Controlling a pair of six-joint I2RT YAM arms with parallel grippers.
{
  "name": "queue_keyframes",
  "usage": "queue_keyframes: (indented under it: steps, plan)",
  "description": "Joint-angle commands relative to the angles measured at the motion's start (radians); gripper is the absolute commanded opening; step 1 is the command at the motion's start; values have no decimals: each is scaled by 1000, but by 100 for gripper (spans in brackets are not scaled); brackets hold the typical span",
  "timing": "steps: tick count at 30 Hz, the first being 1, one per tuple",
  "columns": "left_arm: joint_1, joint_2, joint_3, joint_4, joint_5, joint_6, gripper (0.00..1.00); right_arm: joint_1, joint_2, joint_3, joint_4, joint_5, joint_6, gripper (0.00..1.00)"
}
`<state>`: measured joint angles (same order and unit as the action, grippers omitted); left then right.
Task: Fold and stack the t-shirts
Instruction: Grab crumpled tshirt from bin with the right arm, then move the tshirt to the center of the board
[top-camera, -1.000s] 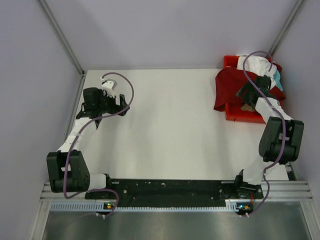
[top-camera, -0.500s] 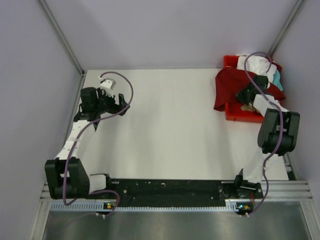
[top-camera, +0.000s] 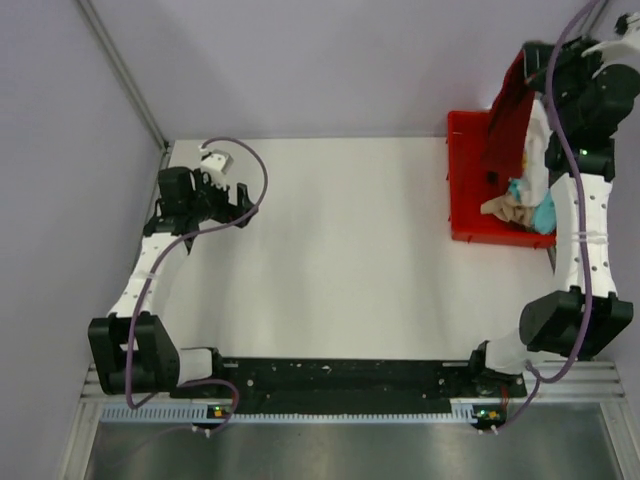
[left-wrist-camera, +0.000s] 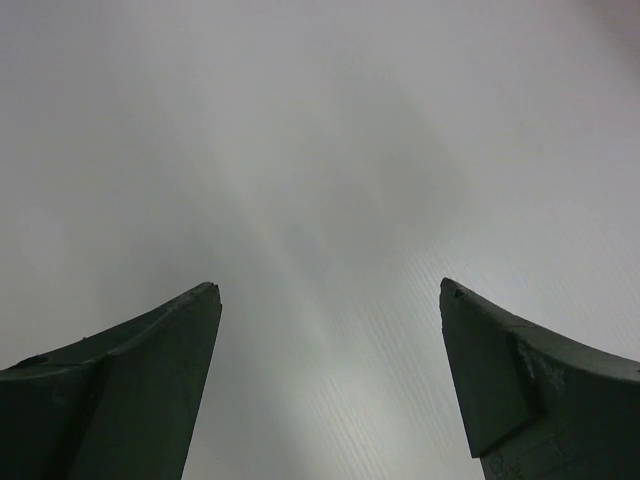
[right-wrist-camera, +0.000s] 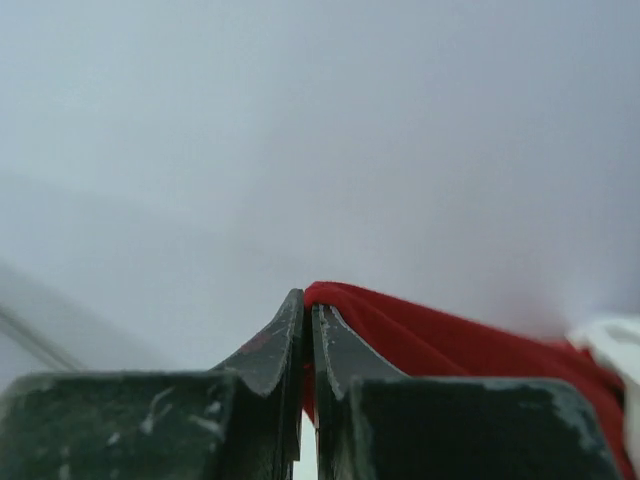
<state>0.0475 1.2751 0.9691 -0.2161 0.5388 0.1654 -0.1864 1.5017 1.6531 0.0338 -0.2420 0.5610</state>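
My right gripper (top-camera: 533, 58) is raised high above the back right corner, shut on the dark red t-shirt (top-camera: 506, 118), which hangs down from it towards the red bin (top-camera: 464, 190). In the right wrist view the jaws (right-wrist-camera: 307, 302) are pressed together with a fold of the red fabric (right-wrist-camera: 430, 338) pinched between them. More t-shirts, white, beige (top-camera: 505, 205) and teal (top-camera: 543, 212), lie bunched in the bin. At the left of the table my left gripper (top-camera: 238, 197) hovers open; the left wrist view shows only bare table between its fingers (left-wrist-camera: 330, 292).
The white table (top-camera: 340, 250) lies between the two arms. Grey enclosure walls with metal struts (top-camera: 125, 75) close in the left, right and back. The bin sits against the right edge at the back.
My right gripper shut on the dark red shirt in the bin and lifted it high, pulling it off the bin's edge. The left arm barely moved.
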Motion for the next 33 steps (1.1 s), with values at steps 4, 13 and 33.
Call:
queue_keyframes:
  steps: [4,13,33]
  plan:
    - [34,53,215,-115,-42,39,94,265,8,442,359,-535,45,0]
    - [120,10,275,-123,-99,28,94,705,201,702,411,-692,66,0]
    - [221,-106,155,-132,-79,212,95,535,735,637,-319,76,-87,14]
